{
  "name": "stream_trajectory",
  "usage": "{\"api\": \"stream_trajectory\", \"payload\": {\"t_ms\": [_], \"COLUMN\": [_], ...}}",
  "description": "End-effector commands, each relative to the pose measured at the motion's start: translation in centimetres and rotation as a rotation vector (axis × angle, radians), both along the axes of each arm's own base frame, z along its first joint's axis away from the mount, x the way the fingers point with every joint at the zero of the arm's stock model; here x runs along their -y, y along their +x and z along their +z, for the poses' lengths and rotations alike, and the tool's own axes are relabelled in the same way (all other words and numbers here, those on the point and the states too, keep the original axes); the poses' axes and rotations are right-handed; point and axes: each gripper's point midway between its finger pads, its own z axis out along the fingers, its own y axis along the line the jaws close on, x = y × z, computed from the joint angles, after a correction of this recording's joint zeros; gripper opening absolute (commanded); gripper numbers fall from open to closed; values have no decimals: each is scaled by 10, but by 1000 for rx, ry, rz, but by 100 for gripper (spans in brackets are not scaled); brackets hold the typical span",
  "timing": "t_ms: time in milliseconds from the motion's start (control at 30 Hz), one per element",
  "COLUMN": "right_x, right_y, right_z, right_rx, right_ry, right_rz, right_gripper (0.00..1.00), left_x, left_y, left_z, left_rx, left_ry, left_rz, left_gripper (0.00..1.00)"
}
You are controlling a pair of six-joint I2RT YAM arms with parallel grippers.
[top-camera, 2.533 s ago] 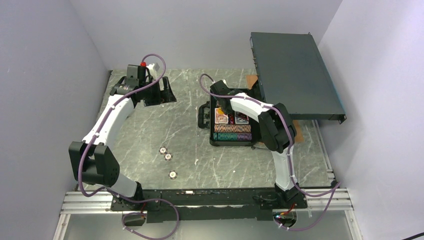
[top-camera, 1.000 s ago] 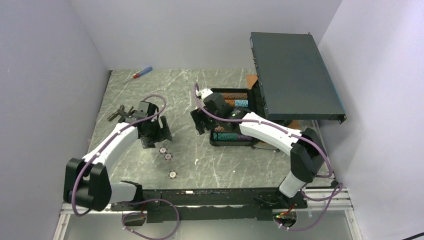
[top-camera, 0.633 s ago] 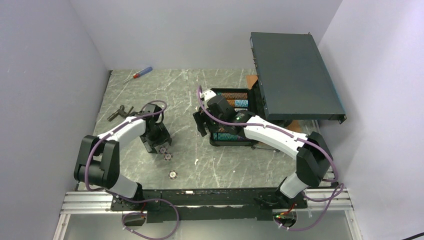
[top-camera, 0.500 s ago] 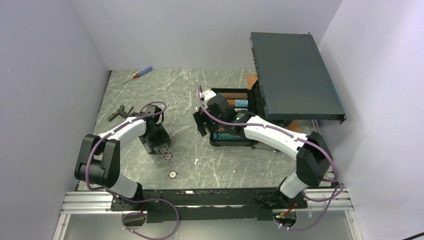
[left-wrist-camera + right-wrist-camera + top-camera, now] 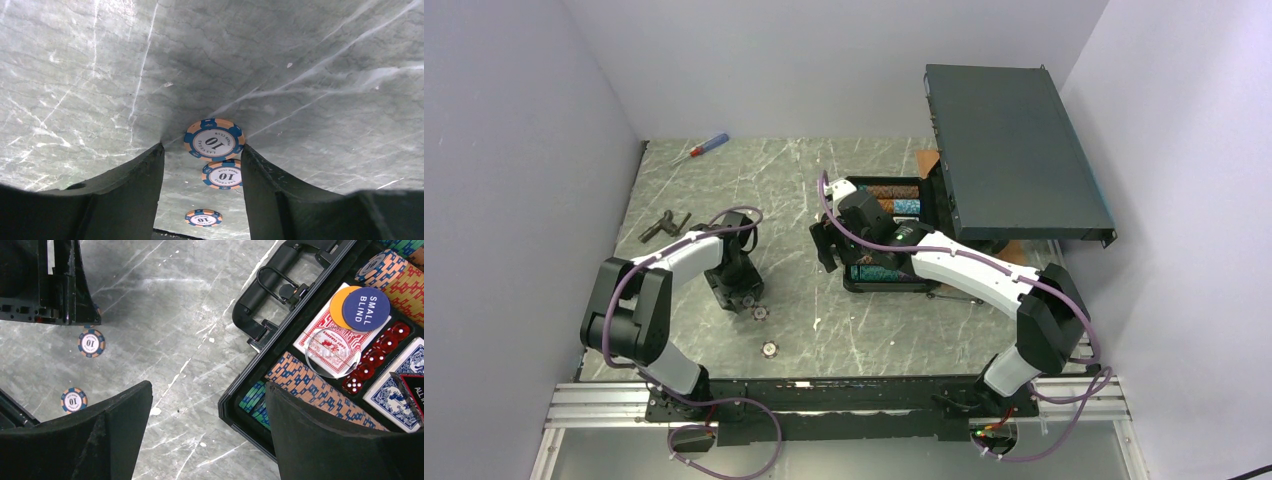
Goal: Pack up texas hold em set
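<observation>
**Left jaws straddle a loose chip (image 5: 214, 139)**

The left gripper (image 5: 202, 150) sits low on the tabletop (image 5: 804, 190), jaws apart around the chip; two more chips (image 5: 222, 175) lie toward the near edge. The right gripper (image 5: 207, 390), jaws wide, hangs over the handle side of the open case (image 5: 235, 417), right of centre.

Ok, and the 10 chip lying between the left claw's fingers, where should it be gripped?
By its rim, from straight above. The chip lies flat on the table, so only its thin edge offers purchase. Pinch across it as the left claw stands, open astride it; that likely keeps clear of the second chip close beside.
</observation>
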Motion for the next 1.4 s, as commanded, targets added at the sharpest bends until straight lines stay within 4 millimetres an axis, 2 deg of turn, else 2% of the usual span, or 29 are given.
{"api": "stream_trajectory", "payload": {"t_ms": [0,400,600,833,1100,1200,1367], "right_x": [-4,-1,-2,-6,-12,-12,-16], "right_y": [7,5,4,3,7,12,30], "right_z": [16,16,19,21,37,45,70], "right_rx": [40,39,36,12,-114,-176,-226], "right_ry": [48,45,54,81,237,293,363], "right_rz": [-13,-19,-18,-9,31,35,50], "right_gripper": [84,84,84,85,84,84,83], "left_x": [0,-6,-4,10,28,38,48], "left_y": [4,23,31,39,59,68,86], "left_z": [-10,-2,13,36,89,118,176], "left_rx": [-2,51,108,191,400,513,731], "left_ry": [17,64,50,-20,-80,-109,-100], "left_rz": [10,-67,-117,-230,-375,-447,-583], "left_gripper": [59,46,46,46,44,41,39]}}
